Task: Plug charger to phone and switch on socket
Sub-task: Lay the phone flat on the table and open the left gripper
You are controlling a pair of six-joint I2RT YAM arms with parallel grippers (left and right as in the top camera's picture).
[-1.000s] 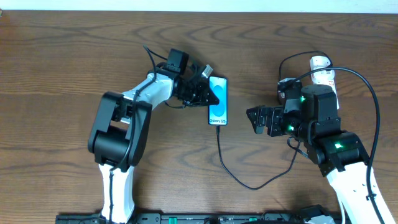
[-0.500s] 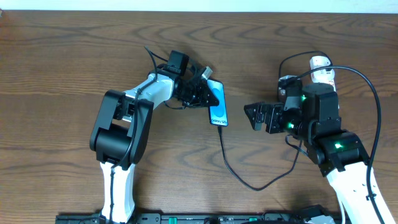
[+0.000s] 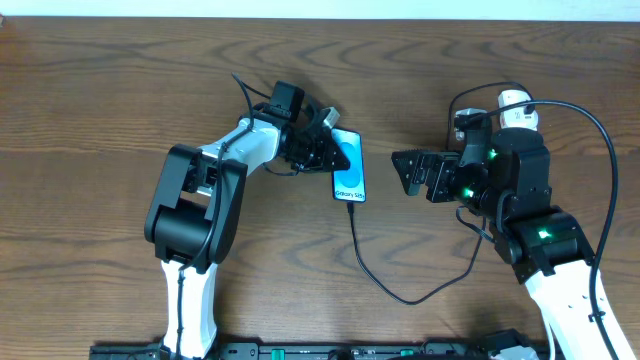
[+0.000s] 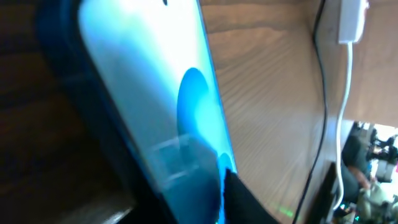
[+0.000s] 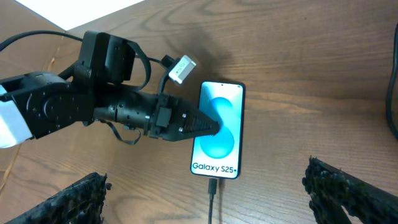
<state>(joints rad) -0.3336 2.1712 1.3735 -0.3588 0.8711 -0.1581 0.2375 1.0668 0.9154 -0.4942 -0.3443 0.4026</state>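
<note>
You see left gripper [image 3: 335, 152] at phone [image 3: 349, 166] left edge, tips over screen; can't tell if it pinches phone or how far open. Right gripper [image 3: 403, 172] near phone's right side, wide open, holds nothing. Charger [image 3: 400, 297] plug meets phone's bottom end. Socket [image 3: 513, 99] well right of phone, partly hidden

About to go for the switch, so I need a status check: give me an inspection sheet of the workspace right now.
Surface: brown wooden table.
Job's things: phone flat, screen lit; charger plug at its bottom edge, looks inserted; socket mostly hidden under the right arm, switches unseen.
Clutter: nothing seen.
Grippers: left gripper tips over the phone's screen, opening unclear; right gripper open, empty, beside the phone.
Cables: charger loops loosely towards the right arm; white cord lies on the table.
Surroundings: white strip along the far edge.
</note>
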